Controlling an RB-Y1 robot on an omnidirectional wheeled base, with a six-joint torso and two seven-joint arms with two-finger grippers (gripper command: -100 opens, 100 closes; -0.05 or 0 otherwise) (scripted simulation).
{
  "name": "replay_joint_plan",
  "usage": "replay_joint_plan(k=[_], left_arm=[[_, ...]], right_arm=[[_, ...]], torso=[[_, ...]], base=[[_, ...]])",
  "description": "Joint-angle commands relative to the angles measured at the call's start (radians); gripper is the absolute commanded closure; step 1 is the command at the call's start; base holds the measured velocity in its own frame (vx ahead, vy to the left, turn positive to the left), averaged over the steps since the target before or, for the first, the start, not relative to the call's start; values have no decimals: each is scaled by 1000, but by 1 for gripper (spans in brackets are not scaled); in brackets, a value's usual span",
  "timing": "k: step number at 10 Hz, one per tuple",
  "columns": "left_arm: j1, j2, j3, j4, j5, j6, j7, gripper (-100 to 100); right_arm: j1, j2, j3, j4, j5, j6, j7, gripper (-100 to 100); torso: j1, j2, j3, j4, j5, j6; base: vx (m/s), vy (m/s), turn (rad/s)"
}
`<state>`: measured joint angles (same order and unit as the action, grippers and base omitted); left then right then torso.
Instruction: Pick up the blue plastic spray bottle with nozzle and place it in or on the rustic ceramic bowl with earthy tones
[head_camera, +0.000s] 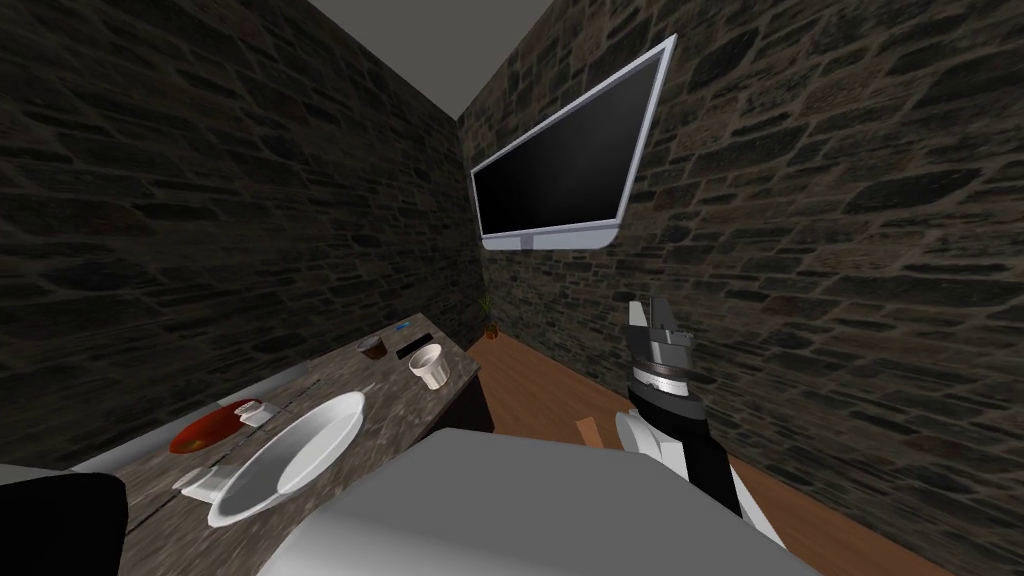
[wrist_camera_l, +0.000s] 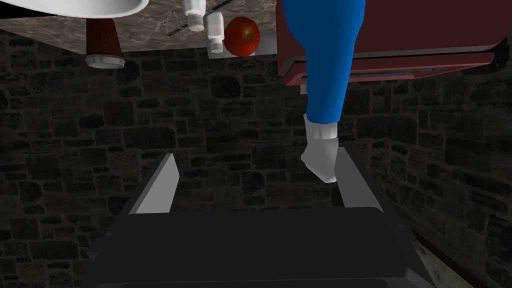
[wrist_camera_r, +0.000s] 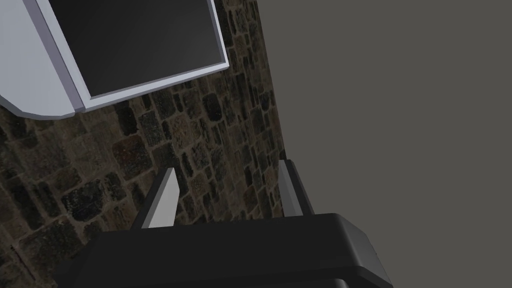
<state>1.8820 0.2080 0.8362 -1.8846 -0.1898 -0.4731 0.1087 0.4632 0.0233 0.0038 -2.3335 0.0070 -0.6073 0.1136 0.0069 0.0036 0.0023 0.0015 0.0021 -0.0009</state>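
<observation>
**Left gripper** is being presented to the spray bottle, its fingers spread wide with nothing between them. The bottle's white nozzle is lying just beside one finger, off the middle of the gap. The blue body is being seen against a dark red, flat-edged object on the counter.

**Step in hand.** The grasp is judged not yet begun. For a sound grip, the hand is best shifted sideways until the blue body, rather than the narrow nozzle, is being bracketed by both fingers. It is then advanced and closed squarely, so that the bottle is not tipped.

**Farther along the counter** an apple, small white containers and a brown cup are being shown. Beyond them, at the counter's long edge, is the white bowl, taken as the likely target. The apple lies near it.

**Right gripper** is being held raised, well apart from the counter, open and empty.
</observation>
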Motion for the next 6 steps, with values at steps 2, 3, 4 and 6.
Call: replay_joint_plan(k=[2, 3, 4, 6], left_arm=[[66, -2, 32, -48, 22, -12, 34, -100], [83, -4, 40, -61, 27, -15, 43, -100], [118, -6, 56, -87, 38, -21, 59, -100], [124, -5, 60, -89, 41, -23, 61, -100]], right_arm=[[0, 0, 0, 0, 0, 0, 0, 0], [0, 0, 0, 0, 0, 0, 0, 0], [0, 0, 0, 0, 0, 0, 0, 0], [0, 0, 0, 0, 0, 0, 0, 0]], torso=[[0, 0, 0, 0, 0, 0], [0, -1, 0, 0, 0, 0], [1, -1, 0, 0, 0, 0], [1, 0, 0, 0, 0, 0]], base=[[5, 21, 44], [6, 25, 49], [3, 27, 76], [4, 16, 27]])
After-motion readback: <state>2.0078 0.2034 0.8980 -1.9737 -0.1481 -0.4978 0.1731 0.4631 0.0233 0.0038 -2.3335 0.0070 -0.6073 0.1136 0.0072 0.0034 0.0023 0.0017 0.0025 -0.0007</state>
